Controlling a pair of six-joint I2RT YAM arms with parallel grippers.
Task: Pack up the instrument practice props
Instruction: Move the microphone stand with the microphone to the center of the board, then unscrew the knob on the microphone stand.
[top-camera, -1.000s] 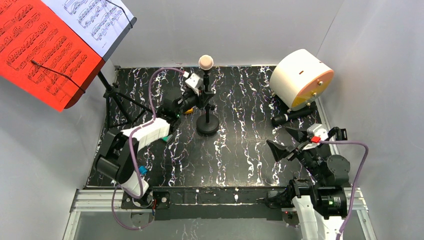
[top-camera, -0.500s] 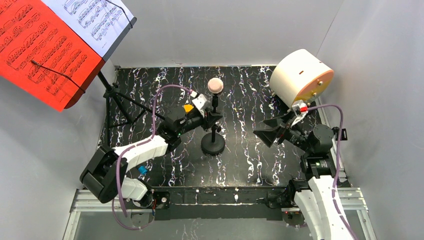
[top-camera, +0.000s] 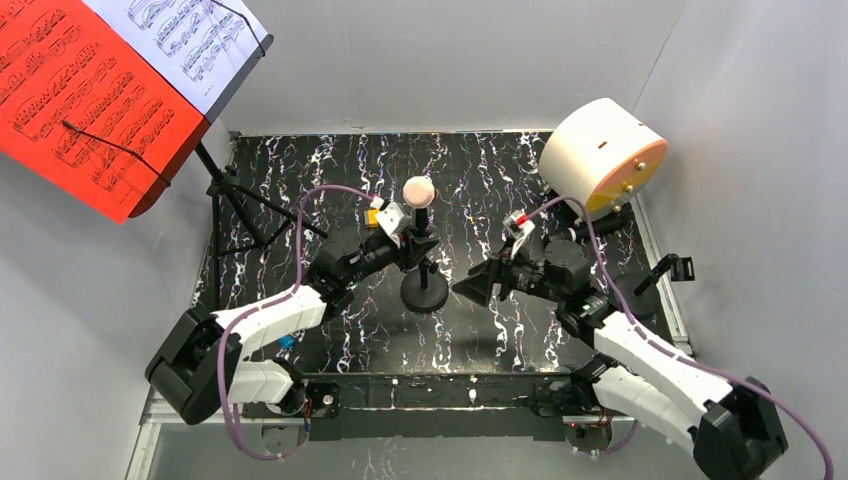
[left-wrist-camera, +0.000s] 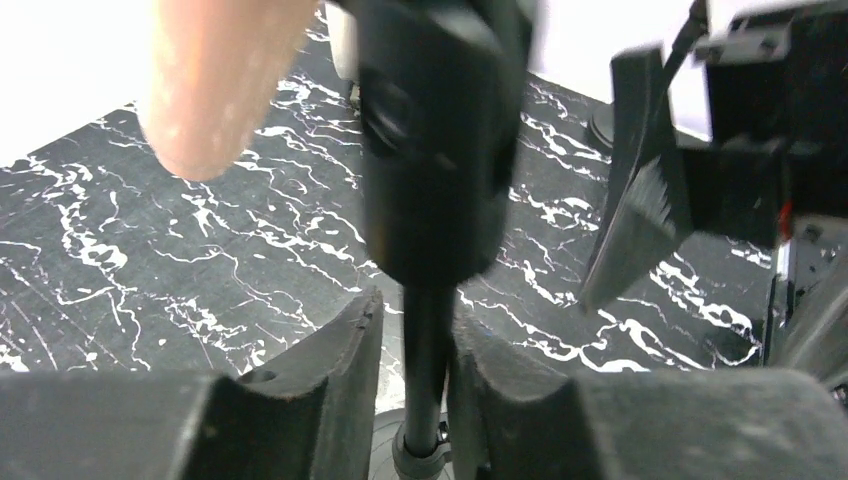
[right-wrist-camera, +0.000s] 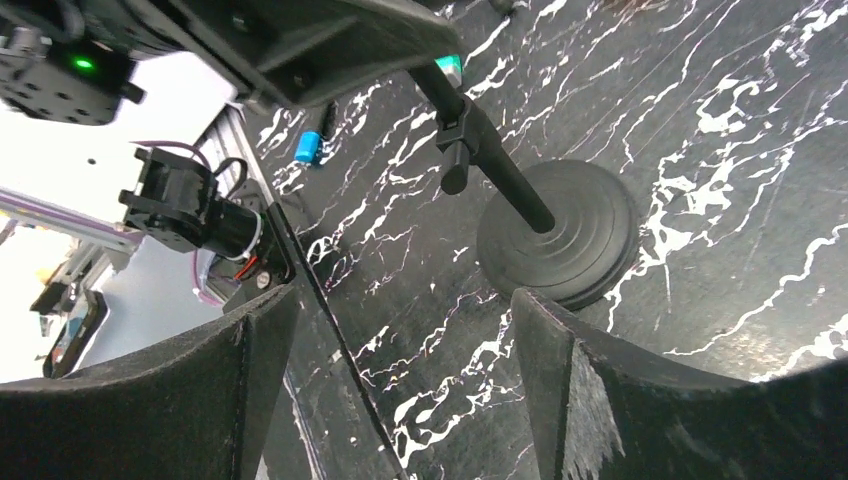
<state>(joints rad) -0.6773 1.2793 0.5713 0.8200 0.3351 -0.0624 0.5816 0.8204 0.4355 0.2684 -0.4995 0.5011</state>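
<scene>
While your left gripper (left-wrist-camera: 415, 325) straddles the upright beige-headed microphone pole (left-wrist-camera: 428, 400), pinch unclear, your spread right gripper (right-wrist-camera: 400, 300) faces its round base (right-wrist-camera: 590, 250) from the right

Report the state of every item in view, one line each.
Beige-headed microphone: upright on its round-based pole.
Left gripper: fingers flanking that pole; grip unclear.
Right gripper: open, empty.
Black microphone: lying flat by the white cylinder.
Music rack: standing unfolded on its tripod.
Red music sheet and white music sheet: held under the rack's wire arms.
</scene>
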